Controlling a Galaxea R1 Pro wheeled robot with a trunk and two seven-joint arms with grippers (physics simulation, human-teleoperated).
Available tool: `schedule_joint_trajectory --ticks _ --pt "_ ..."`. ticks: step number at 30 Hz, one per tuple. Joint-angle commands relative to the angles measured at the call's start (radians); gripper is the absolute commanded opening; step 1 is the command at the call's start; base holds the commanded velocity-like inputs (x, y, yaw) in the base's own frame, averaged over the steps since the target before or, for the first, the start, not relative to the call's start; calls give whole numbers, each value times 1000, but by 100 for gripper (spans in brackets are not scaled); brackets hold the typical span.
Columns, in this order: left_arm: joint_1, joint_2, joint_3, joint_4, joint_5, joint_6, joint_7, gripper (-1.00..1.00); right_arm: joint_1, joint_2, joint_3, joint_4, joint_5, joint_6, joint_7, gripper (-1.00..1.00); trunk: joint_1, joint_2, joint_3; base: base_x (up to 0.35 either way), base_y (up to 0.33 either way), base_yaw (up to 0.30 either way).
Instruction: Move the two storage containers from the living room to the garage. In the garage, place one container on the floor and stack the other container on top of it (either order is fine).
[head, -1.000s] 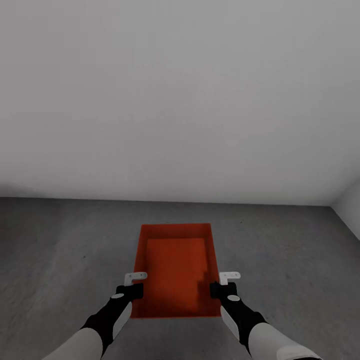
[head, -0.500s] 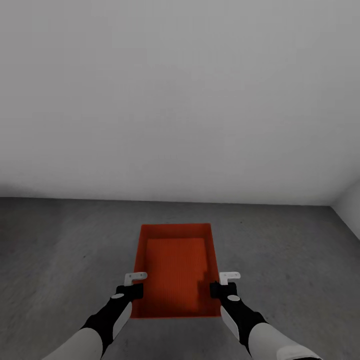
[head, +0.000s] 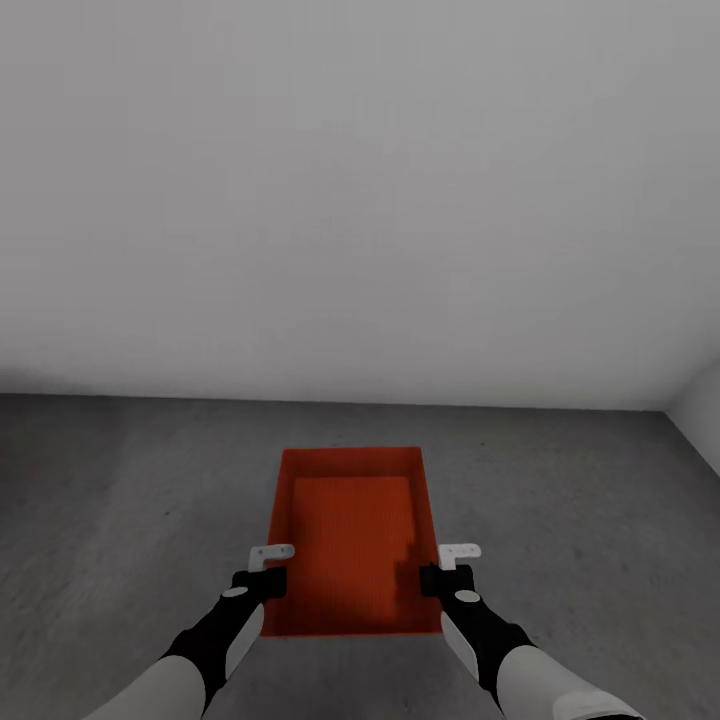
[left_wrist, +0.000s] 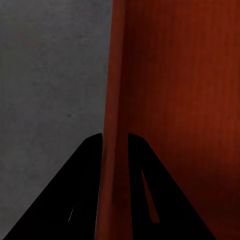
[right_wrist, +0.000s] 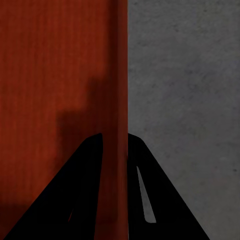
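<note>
One storage container (head: 350, 540) is held above the garage floor (head: 120, 500) near the wall. My left gripper (left_wrist: 115, 140) clamps its left wall, my right gripper (right_wrist: 115, 140) its right. Judged step: carrying; next, lower the container to the floor.

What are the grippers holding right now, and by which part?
The storage container: left gripper straddles its left side wall, right gripper its right side wall, near the robot's end.

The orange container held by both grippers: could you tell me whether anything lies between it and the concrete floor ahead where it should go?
Nothing visible does. The container is held by the left gripper and right gripper, each shut on a side wall, over the grey floor.
</note>
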Motion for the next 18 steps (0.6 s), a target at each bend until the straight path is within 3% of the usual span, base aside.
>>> schedule_joint_trajectory --ticks 1,18 --pt "-1 11 1 -28 -4 -30 14 -100 0 -4 11 5 -10 -2 -7 -100 4 -8 -4 0 0 0" --pt "-1 11 2 -28 -4 -31 14 -100 0 -4 11 5 -10 -1 -7 -100 69 -127 -58 0 0 0"
